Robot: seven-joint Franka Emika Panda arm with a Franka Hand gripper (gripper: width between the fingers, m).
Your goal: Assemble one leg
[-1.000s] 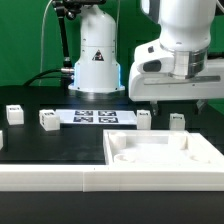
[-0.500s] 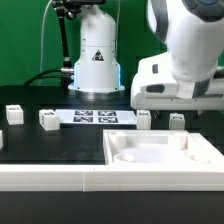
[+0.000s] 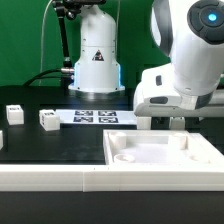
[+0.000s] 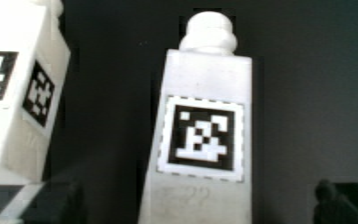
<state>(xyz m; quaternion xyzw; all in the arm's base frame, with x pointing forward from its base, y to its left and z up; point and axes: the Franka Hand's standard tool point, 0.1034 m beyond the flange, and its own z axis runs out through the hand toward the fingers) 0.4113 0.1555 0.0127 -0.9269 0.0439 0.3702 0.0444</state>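
In the wrist view a leg (image 4: 202,120), a white post with a black-and-white tag on its face and a round peg at its end, lies between my gripper's two dark fingers (image 4: 30,200). My gripper (image 4: 194,205) is open, with a gap on each side of this leg. A second tagged leg (image 4: 25,90) lies close beside it. In the exterior view my hand (image 3: 172,95) is down at the table on the exterior view's right and partly hides these two legs. Two more legs (image 3: 13,113) (image 3: 49,119) lie at the exterior view's left.
The wide white square panel (image 3: 165,150) with corner recesses lies in front of my hand. The marker board (image 3: 95,117) lies on the black table in front of the arm's base (image 3: 97,55). A white rail (image 3: 50,180) runs along the front edge.
My hand has come down over the two legs on the exterior view's right, which showed below it before and are now partly hidden. Nothing else has moved.
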